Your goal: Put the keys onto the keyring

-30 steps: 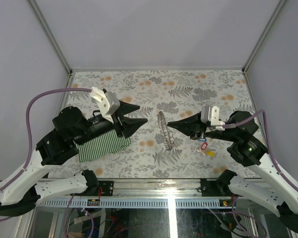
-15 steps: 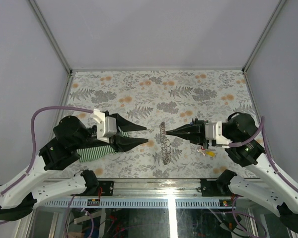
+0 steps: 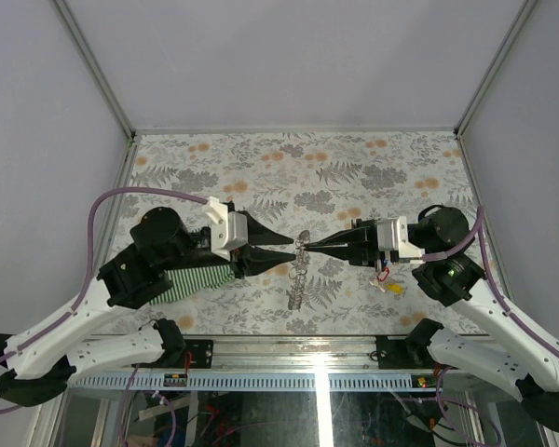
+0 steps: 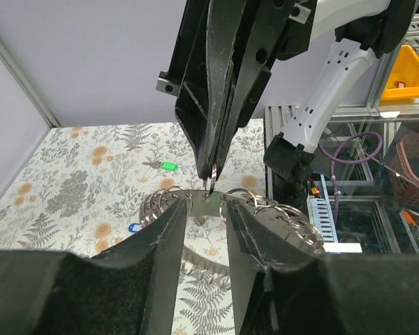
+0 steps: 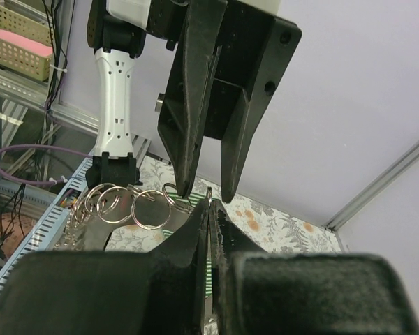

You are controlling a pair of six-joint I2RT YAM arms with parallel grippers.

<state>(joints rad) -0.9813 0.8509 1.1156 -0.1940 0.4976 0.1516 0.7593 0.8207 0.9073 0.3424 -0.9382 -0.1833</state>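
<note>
Keyring [image 3: 301, 268] hangs pinched in the closed right tool [image 3: 307, 248] — left tool [image 3: 294, 252] open around it.

The keyring [image 3: 298, 279] is silvery; the cloth [image 3: 196, 279] has green and white stripes; the table [image 3: 354, 168] has grey and orange flowers.

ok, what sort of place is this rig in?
Looks like a lab test cell: plain panel walls on aluminium framing, a floral-print table, and outside it a yellow parts bin and loose cabling.
</note>
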